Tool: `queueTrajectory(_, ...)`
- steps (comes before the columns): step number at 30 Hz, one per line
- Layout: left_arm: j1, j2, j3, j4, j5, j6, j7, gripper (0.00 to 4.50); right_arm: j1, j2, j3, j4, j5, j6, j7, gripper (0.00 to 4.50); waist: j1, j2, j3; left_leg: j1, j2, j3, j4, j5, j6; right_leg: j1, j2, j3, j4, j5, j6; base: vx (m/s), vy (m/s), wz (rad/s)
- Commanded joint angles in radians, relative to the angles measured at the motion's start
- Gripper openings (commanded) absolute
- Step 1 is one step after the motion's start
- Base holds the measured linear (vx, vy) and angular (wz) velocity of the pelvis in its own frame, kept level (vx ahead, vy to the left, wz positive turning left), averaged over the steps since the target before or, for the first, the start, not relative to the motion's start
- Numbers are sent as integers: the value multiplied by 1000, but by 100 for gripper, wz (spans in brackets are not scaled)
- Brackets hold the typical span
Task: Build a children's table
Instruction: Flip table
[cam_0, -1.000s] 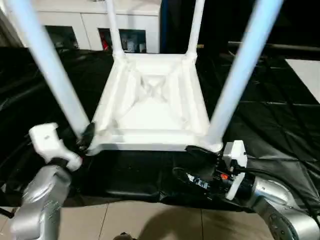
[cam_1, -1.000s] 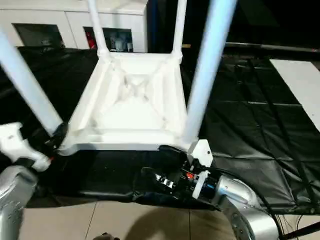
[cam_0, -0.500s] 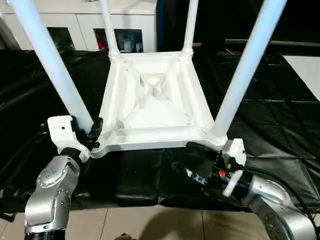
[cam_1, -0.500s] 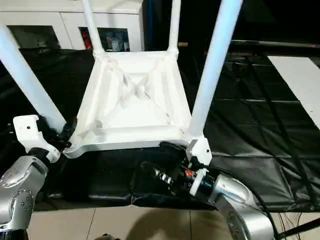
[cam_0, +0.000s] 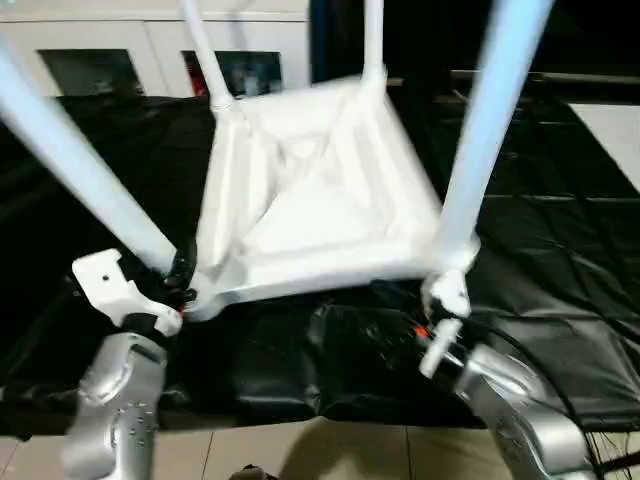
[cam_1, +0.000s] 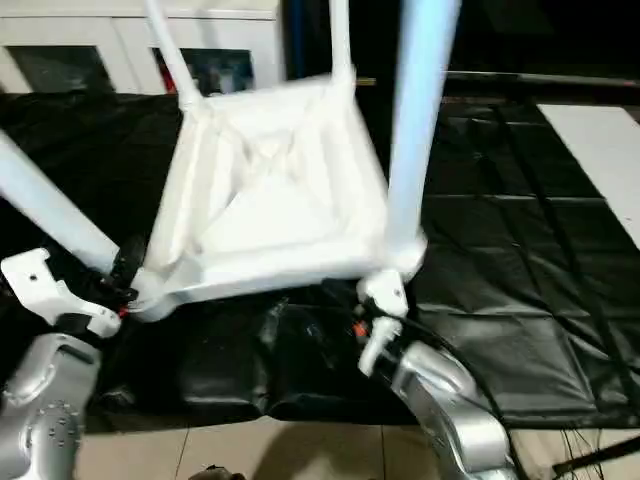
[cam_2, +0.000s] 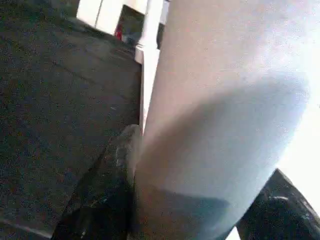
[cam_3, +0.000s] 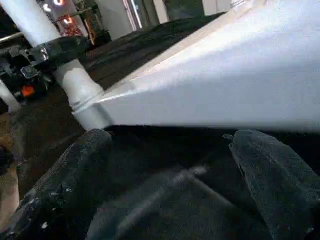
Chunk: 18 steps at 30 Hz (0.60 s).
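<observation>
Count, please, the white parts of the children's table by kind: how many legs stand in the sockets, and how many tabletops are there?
Legs: 4, near left, near right, far left, far right
Tabletop: 1
Total: 5 parts

Upturned table (cam_0: 310, 200), left hand (cam_0: 178, 283) seemingly gripping leg (cam_0: 80, 165)

White tabletop (cam_0: 310, 200) with ribbed underside; white legs (cam_0: 480, 130); black creased sheet (cam_0: 560, 260) beneath; silver forearms (cam_0: 115, 410); beige tiled floor (cam_0: 300, 455); white cabinet (cam_0: 160, 45).
</observation>
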Motion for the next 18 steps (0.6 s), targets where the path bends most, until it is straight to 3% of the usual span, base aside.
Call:
queueTrajectory(1, -19, -42, 8, -22, -107, 7, 4, 224, -11, 7, -21, 33, 21, 47, -20, 418, -5, -13, -59, 8, 11, 8, -63, -69, 69, 52, -34, 28, -54, 41, -211, 0, 0, 0)
queueTrajectory(5, -24, -54, 17, -21, -109, 11, 2, 224, -43, 40, -68, 75, 57, 69, -53, 450, -9, -13, -57, 10, 12, 8, -68, -125, 44, 52, -37, 29, -62, -41, -186, 0, 0, 0)
queueTrajectory(11, -28, -63, 17, -15, -119, 2, 5, 224, -134, 161, -222, 145, 220, 121, -189, 450, -14, -15, -61, 13, 12, 7, -67, -99, 41, 49, -37, 29, -57, -38, -180, 0, 0, 0)
queueTrajectory(14, -28, -68, 12, -18, -121, 1, 12, 224, -170, 192, -269, 163, 288, 151, -196, 450, -15, -14, -63, 11, 11, 7, -64, -63, 42, 52, -35, 28, -51, 16, -182, 0, 0, 0)
queueTrajectory(18, -31, -71, 14, -20, -119, 1, 12, 224, -198, 223, -297, 178, 319, 162, -218, 450, -14, -18, -67, 10, 8, 8, -61, -29, 53, 55, -34, 27, -46, 70, -191, 0, 0, 0)
